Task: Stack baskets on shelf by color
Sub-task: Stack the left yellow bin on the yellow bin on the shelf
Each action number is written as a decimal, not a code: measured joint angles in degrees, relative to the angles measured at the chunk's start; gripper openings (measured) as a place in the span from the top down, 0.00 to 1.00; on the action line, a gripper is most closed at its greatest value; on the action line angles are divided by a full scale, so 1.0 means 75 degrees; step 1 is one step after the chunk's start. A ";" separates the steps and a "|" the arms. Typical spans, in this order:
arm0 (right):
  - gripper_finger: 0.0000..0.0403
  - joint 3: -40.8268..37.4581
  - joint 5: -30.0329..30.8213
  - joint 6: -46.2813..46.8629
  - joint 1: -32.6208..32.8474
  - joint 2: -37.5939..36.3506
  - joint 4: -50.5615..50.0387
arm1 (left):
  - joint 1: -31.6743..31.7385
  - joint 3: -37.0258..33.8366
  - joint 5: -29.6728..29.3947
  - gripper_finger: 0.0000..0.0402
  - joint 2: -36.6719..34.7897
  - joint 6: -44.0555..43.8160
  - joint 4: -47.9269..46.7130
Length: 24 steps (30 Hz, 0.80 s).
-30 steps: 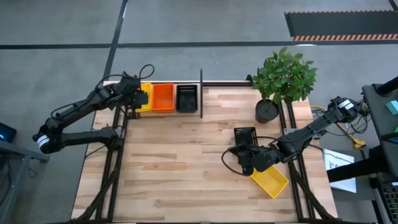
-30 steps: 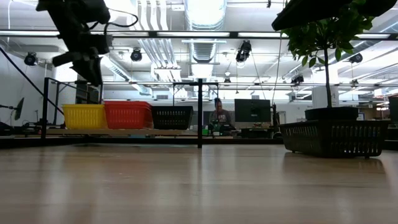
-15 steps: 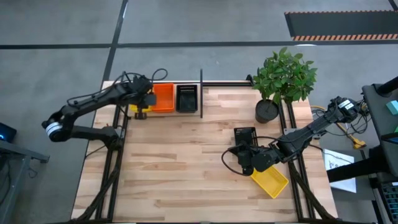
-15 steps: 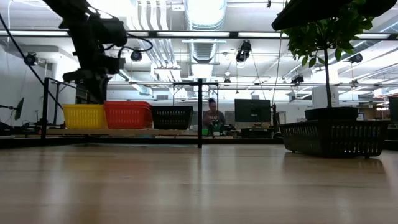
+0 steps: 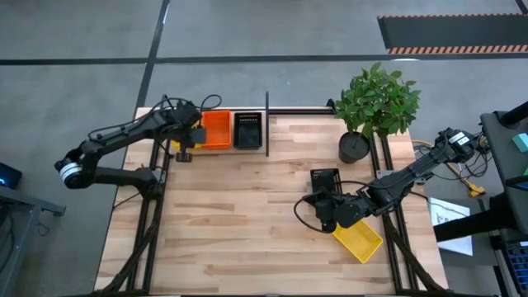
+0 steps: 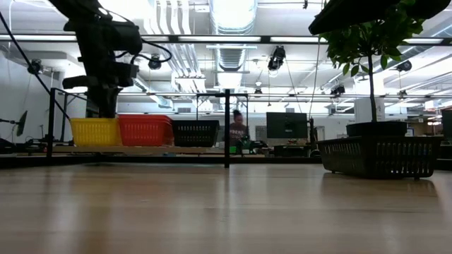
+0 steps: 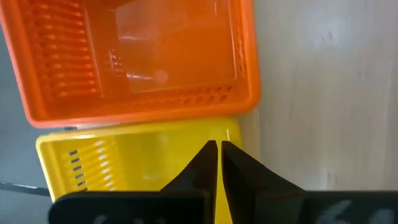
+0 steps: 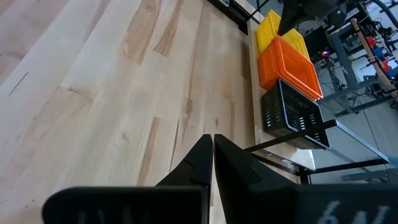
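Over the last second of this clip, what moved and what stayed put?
The left gripper, jaws shut and empty, swung from the shelf's outer end in over the yellow basket, beside the orange basket, then barely shifted. A person in the room behind moved slightly. The right gripper, the black basket and the loose baskets near the right arm stayed put.

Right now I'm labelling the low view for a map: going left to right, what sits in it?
yellow basket → red-orange basket → black basket on the shelf → upright divider post → person in the background → black basket on the table
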 joint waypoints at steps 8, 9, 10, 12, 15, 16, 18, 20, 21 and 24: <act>0.98 0.0000 0.0000 0.0044 0.0000 0.0000 0.0000 | 0.0000 0.0000 0.0145 0.99 -0.0134 -0.0188 -0.0076; 0.98 0.0000 -0.0002 0.0055 0.0000 0.0000 -0.0003 | 0.0000 0.0000 0.0151 0.99 -0.0134 -0.0199 -0.0073; 0.98 0.0000 -0.0003 0.0055 0.0000 0.0000 -0.0003 | 0.0000 0.0000 0.0154 0.99 -0.0134 -0.0200 -0.0073; 0.98 0.0000 -0.0003 0.0055 0.0000 0.0000 -0.0003 | 0.0000 0.0000 0.0154 0.99 -0.0134 -0.0200 -0.0072; 0.98 0.0000 -0.0008 0.0055 0.0000 0.0000 -0.0003 | 0.0000 0.0000 0.0155 0.99 -0.0134 -0.0204 -0.0071; 0.98 0.0000 -0.0009 0.0057 0.0000 0.0000 -0.0003 | 0.0000 0.0000 0.0160 0.99 -0.0134 -0.0205 -0.0071; 0.98 0.0000 -0.0012 0.0058 0.0000 0.0000 -0.0003 | -0.0006 0.0000 0.0172 0.99 -0.0134 -0.0208 -0.0102; 0.98 0.0000 -0.0014 0.0058 0.0000 0.0000 -0.0003 | -0.0006 0.0000 0.0188 0.99 -0.0137 -0.0211 -0.0292; 0.98 0.0000 -0.0015 0.0058 0.0000 0.0000 -0.0003 | -0.0006 -0.0003 0.0189 0.99 -0.0137 -0.0231 -0.0430; 0.98 0.0000 -0.0018 0.0058 0.0000 0.0000 -0.0003 | -0.0006 -0.0009 0.0197 0.99 -0.0169 -0.0541 -0.0689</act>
